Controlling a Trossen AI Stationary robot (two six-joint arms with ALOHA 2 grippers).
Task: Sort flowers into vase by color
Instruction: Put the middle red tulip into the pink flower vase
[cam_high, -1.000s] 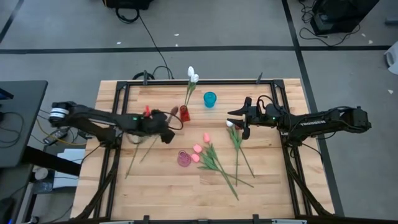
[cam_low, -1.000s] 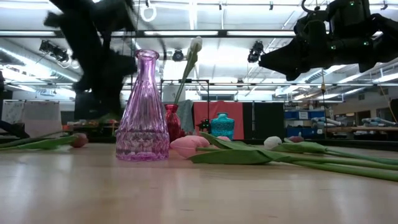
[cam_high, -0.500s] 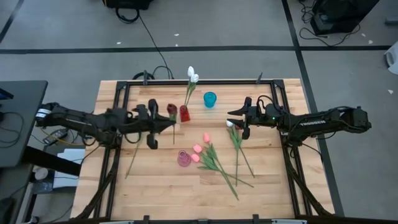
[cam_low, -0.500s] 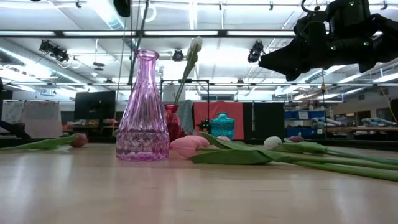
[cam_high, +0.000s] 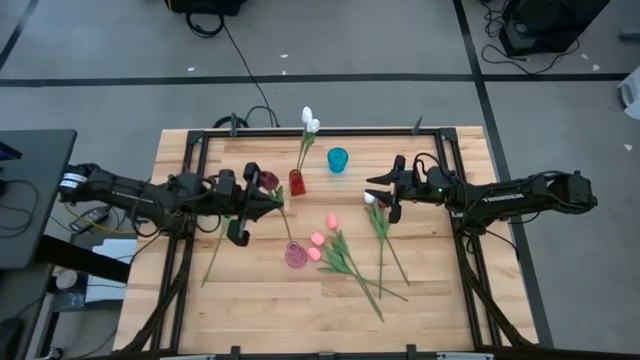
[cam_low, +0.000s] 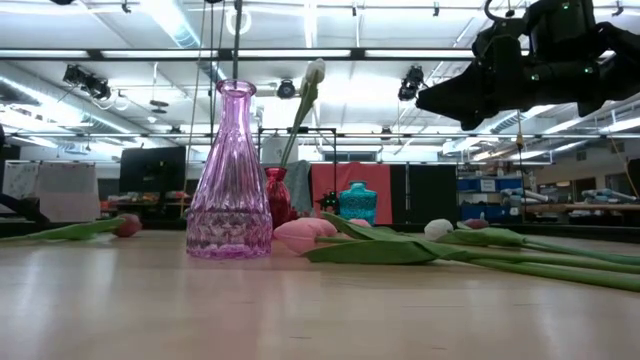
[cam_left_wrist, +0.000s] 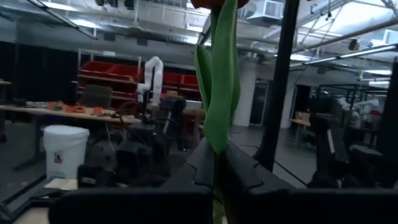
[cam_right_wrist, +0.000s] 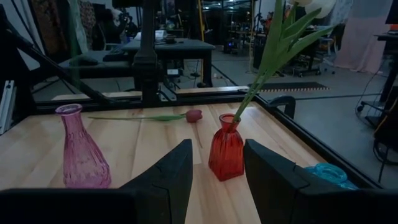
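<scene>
Maroon-headed artificial tulip (cam_high: 268, 180) stands upright, clamped in the left gripper (cam_high: 252, 194) at nine o'clock from the small red glass vase (cam_high: 297, 183). Lowering it stem-first and plumb seems wise. Right gripper (cam_high: 392, 190) hovers parted at three o'clock. Beneath lies a pale wooden slatted table (cam_high: 430, 290); beyond, a workshop.
</scene>
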